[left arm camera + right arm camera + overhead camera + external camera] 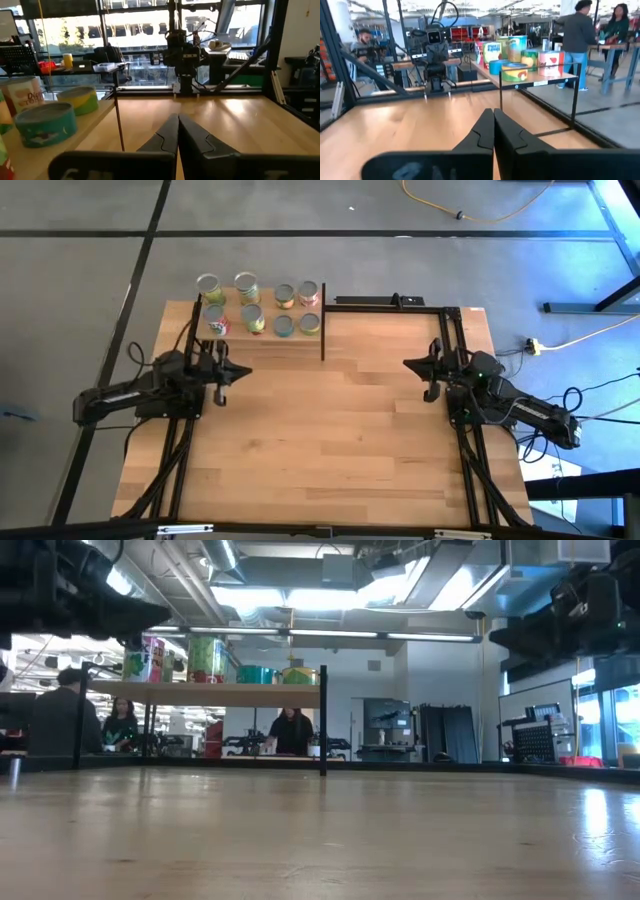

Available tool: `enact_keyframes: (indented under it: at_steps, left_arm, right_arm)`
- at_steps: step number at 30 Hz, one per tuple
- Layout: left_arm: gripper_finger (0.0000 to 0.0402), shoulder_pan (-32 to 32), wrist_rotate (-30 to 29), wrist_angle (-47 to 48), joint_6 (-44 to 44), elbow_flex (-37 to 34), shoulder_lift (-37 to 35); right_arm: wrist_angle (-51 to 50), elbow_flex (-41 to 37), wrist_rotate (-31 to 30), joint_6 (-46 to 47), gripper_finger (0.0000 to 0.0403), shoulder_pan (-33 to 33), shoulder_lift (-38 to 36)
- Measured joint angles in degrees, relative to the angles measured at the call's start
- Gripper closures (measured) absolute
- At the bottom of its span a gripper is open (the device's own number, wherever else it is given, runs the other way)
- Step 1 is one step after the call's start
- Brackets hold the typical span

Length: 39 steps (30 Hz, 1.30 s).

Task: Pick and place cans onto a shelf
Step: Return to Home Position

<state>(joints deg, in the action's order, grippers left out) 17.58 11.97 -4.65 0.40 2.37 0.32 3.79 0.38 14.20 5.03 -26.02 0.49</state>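
Cans (252, 318), eight in all, stand upright on the shelf (268, 337) in two rows of four, at the left end of the table's (330, 440) far edge in the high view. From left to right, the back row holds two taller tins with green and yellow labels, then a yellow one and a reddish one. The front row holds a red one, a yellow-green one and two low ones, one teal and one yellow-green. A thin, open black frame stands at the shelf's right end.

Just in front of the shelf, over the left part of the table, the left gripper (240, 370) hangs above the wood and points across toward the other arm. The left wrist view shows its two dark fingers (165, 137) pressed together with nothing between them, and some of the cans on the shelf off to one side.

Well apart from it, at the table's right side, the right gripper (412, 365) faces back toward the left arm. In its own wrist view its fingers (480, 132) likewise meet along their length and hold nothing.

The low view shows the shelf raised on thin black posts with the cans on top, and several people (290, 730) in the room behind
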Motion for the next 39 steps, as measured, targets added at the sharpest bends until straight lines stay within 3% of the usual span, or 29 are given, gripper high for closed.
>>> enact_keyframes:
  at_steps: [7, 14, 21, 26, 39]
  left_arm:
    - [0.0401, 0.0, 3.5, -0.7, 0.7, -1.9, 0.0]
    - [0.0401, 0.0, 7.6, -0.1, 0.7, -1.9, 0.0]
    - [0.0401, 0.0, -1.8, 2.1, -1.3, -1.9, 0.5]
    - [0.0401, 0.0, -6.7, 2.3, -1.3, -1.9, 0.6]
    - [0.0402, 0.0, -7.4, 2.3, -1.3, -1.9, 0.6]
  right_arm:
    - [-0.1, 0.0, 0.5, -5.4, 0.0402, 0.0, 0.0]
    - [-0.1, 0.0, 0.5, -3.4, 0.0389, 0.0, 0.0]
    - [-0.2, 0.0, 0.5, 5.0, 0.0387, 0.0, 0.0]
    - [-0.2, 0.0, 0.5, 5.3, 0.0387, 0.0, 0.0]
    - [-0.2, 0.0, 0.5, 5.2, 0.0387, 0.0, 0.0]
